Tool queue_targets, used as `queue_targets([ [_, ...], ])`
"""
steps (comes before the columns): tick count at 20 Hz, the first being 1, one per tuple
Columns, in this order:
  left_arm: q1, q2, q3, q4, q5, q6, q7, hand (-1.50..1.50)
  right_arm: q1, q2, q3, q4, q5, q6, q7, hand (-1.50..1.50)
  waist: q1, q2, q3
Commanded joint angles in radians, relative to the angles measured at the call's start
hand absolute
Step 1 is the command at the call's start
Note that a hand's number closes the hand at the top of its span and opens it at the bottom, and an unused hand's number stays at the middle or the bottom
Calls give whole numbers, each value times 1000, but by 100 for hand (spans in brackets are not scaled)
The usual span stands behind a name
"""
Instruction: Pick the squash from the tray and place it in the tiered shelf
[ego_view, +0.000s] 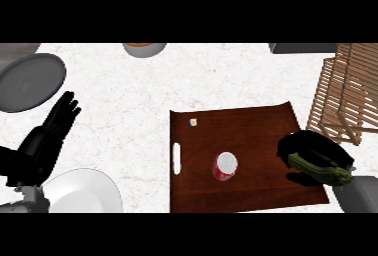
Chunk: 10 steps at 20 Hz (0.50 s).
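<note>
Right hand (314, 150) curled round squash (319, 171), hiding its upper end; shelf (345, 90) cut off; left hand (55, 125) open.

One view, from my head, looks steeply down on the counter (148, 90); my left forearm enters at the left edge, my right hand is at the right, tray (244, 135) between them.

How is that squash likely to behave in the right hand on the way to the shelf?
The squash looks long and rounded, so it would probably roll if set down loosely on the tiered shelf. Its bumpy green skin looks stiff, unlikely to bend. The right hand curls round only part of it, with one end sticking out, so it might pivot.
</note>
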Motion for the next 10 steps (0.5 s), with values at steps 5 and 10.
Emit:
queue_targets([
  [5, 56, 18, 48, -20, 5, 13, -7, 0, 274, -371, -293, -54, -348, 94, -498, 150, -77, -11, 3],
  [10, 52, 22, 45, -14, 0, 10, 1, 0, 368, -450, -446, -92, -624, 168, -564, 150, -63, -6, 3],
])
